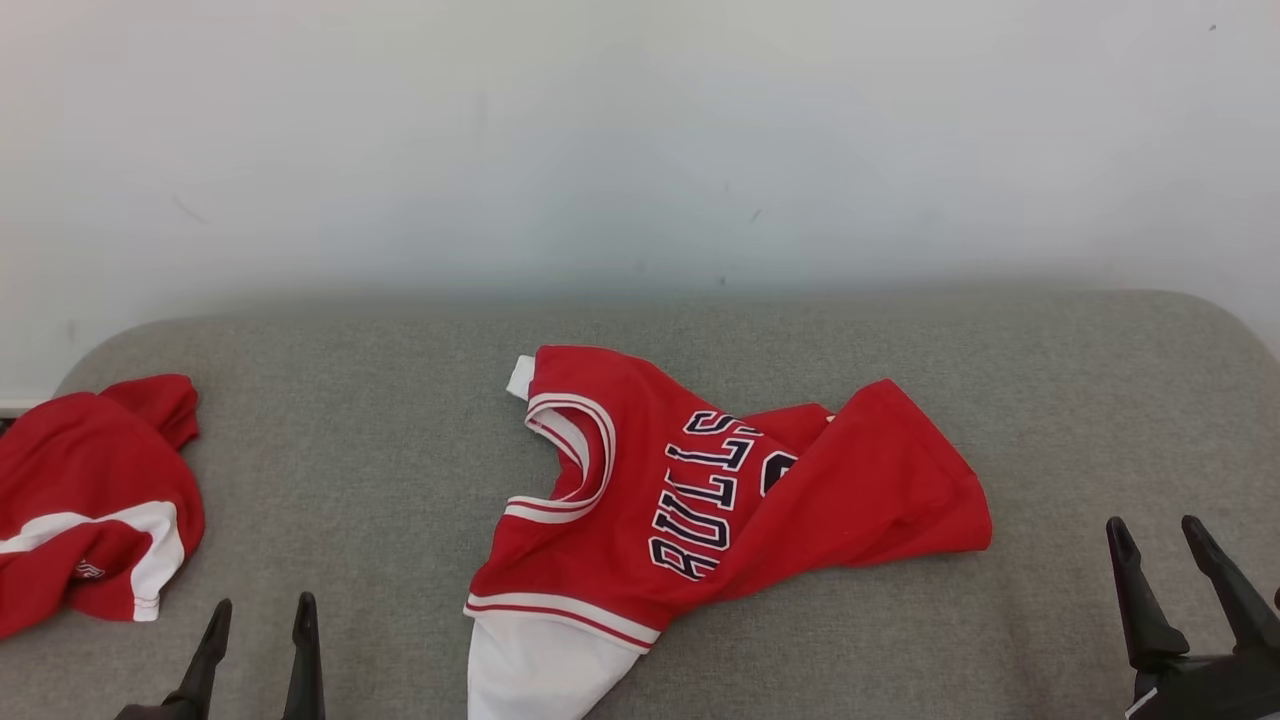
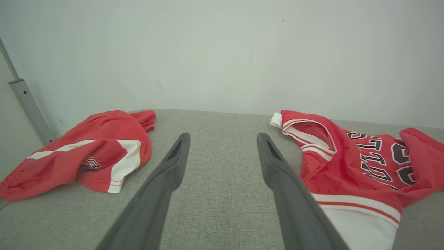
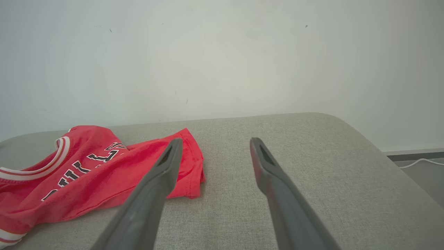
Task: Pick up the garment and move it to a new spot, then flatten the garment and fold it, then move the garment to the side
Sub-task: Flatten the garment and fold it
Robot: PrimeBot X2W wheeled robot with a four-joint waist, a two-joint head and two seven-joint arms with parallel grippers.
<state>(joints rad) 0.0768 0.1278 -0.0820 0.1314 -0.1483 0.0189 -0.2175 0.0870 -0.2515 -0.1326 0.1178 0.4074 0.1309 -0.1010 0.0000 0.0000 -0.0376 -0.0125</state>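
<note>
L gripper (image 1: 262, 612) & R gripper (image 1: 1157, 532): both jaws wide, nothing held, low at near edge of grey cushion (image 1: 380, 450). Red jersey (image 1: 700, 480) lies crumpled betw. them, fwd & inboard of each. Long axis approx. left–right, neck toward L. Neither arm clearly nearer.

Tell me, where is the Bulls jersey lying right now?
In the head view the Bulls jersey lies crumpled at the middle of the grey cushion, ahead of and between the left gripper and right gripper; another red-and-white garment lies to its left.
</note>
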